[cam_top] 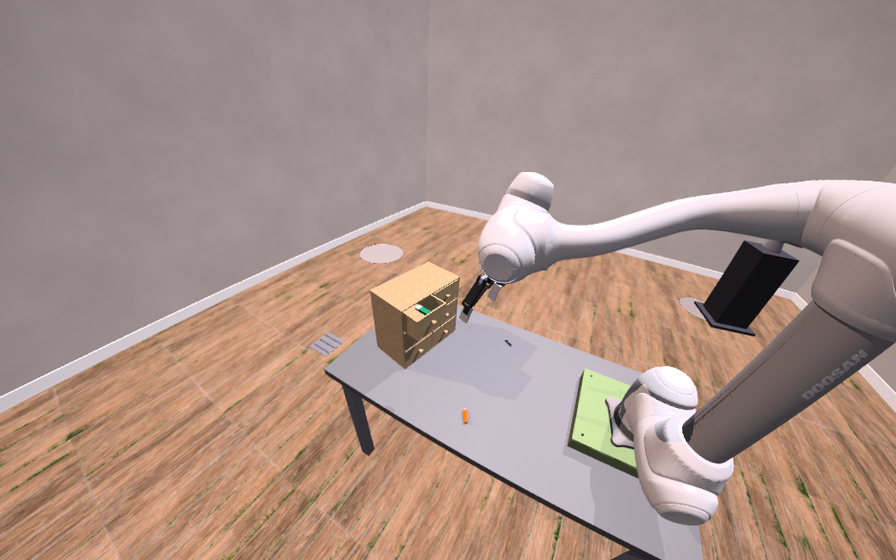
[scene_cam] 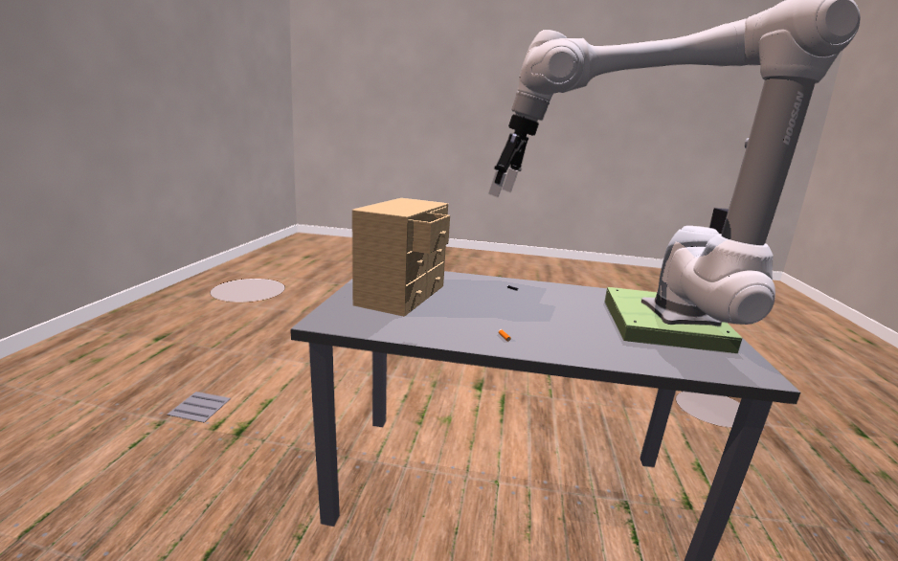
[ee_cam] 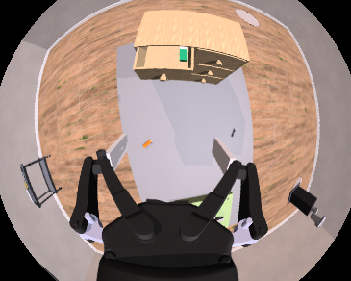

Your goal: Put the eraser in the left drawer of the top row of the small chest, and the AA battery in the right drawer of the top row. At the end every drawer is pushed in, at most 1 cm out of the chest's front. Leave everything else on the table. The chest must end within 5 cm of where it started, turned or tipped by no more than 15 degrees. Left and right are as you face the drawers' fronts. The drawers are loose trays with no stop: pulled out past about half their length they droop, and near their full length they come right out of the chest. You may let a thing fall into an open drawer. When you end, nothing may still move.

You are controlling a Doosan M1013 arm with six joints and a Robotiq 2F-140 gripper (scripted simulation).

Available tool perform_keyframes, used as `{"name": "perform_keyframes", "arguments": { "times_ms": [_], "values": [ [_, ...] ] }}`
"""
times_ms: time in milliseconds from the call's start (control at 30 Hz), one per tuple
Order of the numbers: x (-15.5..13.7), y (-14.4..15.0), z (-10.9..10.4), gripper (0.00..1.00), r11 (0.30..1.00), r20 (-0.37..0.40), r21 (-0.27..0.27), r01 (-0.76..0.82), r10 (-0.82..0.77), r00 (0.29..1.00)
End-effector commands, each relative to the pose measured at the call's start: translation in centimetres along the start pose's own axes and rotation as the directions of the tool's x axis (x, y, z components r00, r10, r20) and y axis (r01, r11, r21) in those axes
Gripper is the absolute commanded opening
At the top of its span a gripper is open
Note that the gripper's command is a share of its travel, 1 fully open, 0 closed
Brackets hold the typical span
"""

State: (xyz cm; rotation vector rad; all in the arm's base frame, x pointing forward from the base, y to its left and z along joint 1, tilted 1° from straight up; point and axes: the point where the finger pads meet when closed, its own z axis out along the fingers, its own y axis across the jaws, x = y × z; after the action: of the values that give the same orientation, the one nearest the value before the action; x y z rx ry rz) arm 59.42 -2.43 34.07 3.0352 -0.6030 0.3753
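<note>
The wooden chest (cam_top: 413, 280) (scene_cam: 379, 258) (ee_cam: 190, 29) stands upright. Its top-left drawer (scene_cam: 426, 236) (ee_cam: 157, 57) is pulled partly out; its top-right drawer (ee_cam: 206, 57) looks shut. The green and white eraser (cam_top: 423, 310) (ee_cam: 183, 54) lies inside the top-left drawer, near its right wall; the exterior view does not show it. An orange cylinder (cam_top: 465, 416) (scene_cam: 504, 335) (ee_cam: 147, 143), perhaps the AA battery, lies on the table. My gripper (cam_top: 480, 304) (scene_cam: 503, 186) (ee_cam: 169, 142) is open and empty, pointing steeply down, high above the table in front of the chest.
A small dark thing (cam_top: 507, 342) (scene_cam: 512, 287) (ee_cam: 233, 132) lies on the grey table (cam_top: 403, 396) (scene_cam: 453, 334) (ee_cam: 157, 168), on the chest's right side as I face its front. The arm stands on a green base (cam_top: 590, 410) (scene_cam: 683, 341) (ee_cam: 224, 207) at the table's other end.
</note>
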Motion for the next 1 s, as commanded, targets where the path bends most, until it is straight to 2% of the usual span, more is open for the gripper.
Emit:
{"name": "perform_keyframes", "arguments": {
  "times_ms": [0, 167, 367, 967],
  "values": [
    [0.13, 0.24, 0.02, 1.0, 1.0, 0.076, -0.002, 0.0, 0.0, 0.997],
    [0.21, 0.24, -0.28, 1.0, 1.0, 0.17, -0.002, 0.0, 0.0, 0.985],
    [0.26, 0.24, -0.47, 1.0, 1.0, 0.229, -0.002, 0.0, 0.001, 0.973],
    [0.27, 0.24, -0.53, 1.0, 1.0, 0.245, -0.002, 0.0, 0.001, 0.97]
  ]
}}
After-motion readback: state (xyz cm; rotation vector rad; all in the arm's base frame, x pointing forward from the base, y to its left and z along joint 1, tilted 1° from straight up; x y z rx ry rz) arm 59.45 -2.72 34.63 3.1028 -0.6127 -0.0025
